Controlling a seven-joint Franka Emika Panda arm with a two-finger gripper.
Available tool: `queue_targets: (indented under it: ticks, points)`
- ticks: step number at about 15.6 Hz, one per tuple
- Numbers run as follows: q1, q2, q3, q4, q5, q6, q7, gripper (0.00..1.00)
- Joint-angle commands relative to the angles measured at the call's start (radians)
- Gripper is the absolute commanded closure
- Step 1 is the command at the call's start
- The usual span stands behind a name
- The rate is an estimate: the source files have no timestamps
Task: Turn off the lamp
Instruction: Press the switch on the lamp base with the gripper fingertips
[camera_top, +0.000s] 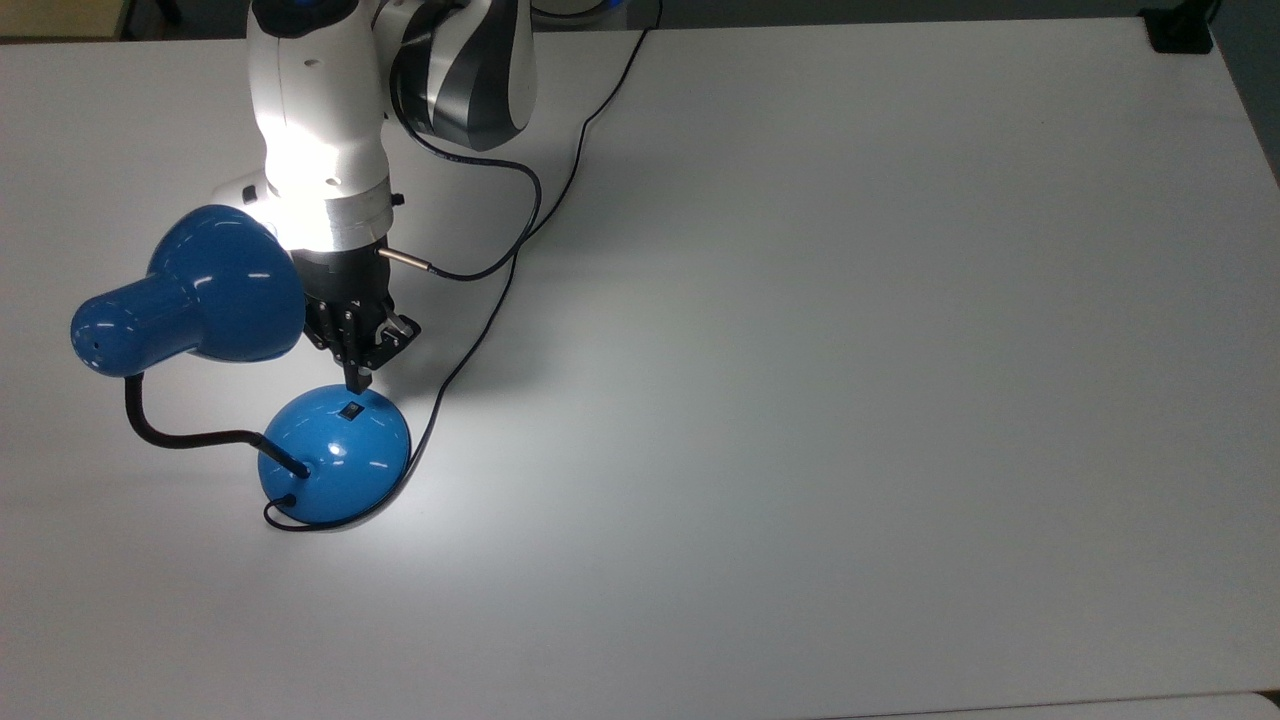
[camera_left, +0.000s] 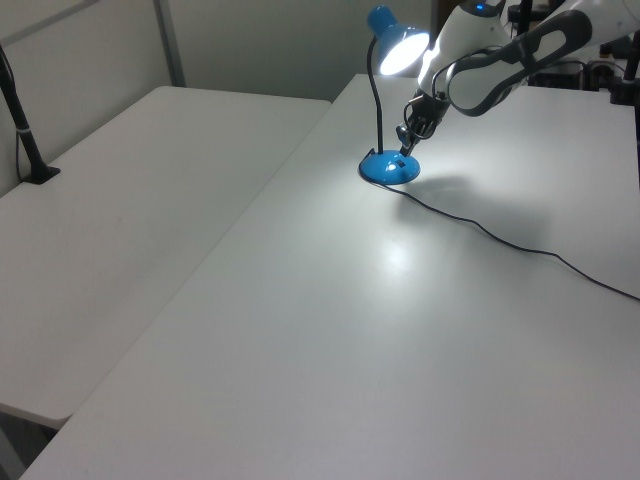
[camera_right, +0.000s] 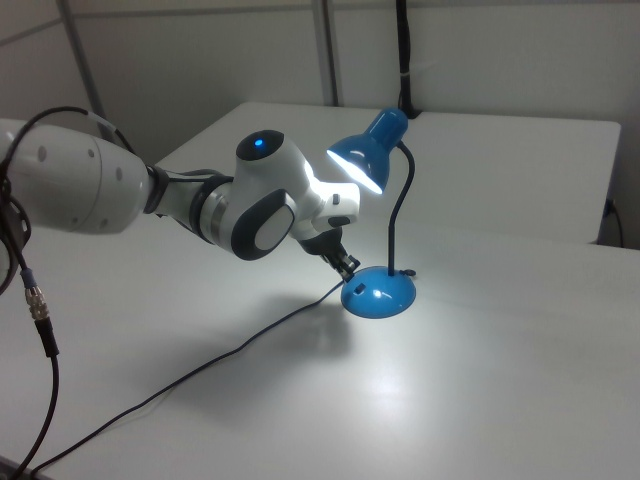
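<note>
1. Lamp (camera_top: 335, 455) stands on the white counter (camera_top: 800, 350) toward the top view's left, its round blue base flat on the surface, its bendy black neck arching up to the bell shade (camera_top: 225, 285). The bulb is lit: a bright pool of light lies on the counter around the base.

2. Pincer (camera_top: 357, 382) hangs just above the far edge of the base, its two fingers pressed together into one narrow tip with nothing between them. The tip sits just beside the small black switch (camera_top: 351, 409) on the dome, pointing down at it.

3. Step in hand, as I judge it: the final approach before pressing the switch. The task is not yet done, since the light is on.

4. To do it well, keep the fingers together so they act as one blunt poker, and bring the tip squarely over the switch rather than its edge. Press along the dome's normal, not at a slant, or the tip may slide off the glossy curve.

5. Push gently. The base looks light and could tip or skid if shoved sideways.

6. Mind the shade, which is close beside the wrist in the top view, and the thin black cord (camera_top: 470, 350) curling round the base on the top view's right.
</note>
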Motion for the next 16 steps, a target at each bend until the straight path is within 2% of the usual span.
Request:
queue_targets:
  ticks: [1, 16]
  points:
    - [0.0, 0.052, -0.005, 0.035, -0.038, 0.008, 0.033, 1.0]
    - [0.0, 0.086, -0.005, 0.063, -0.041, 0.016, 0.052, 1.0]
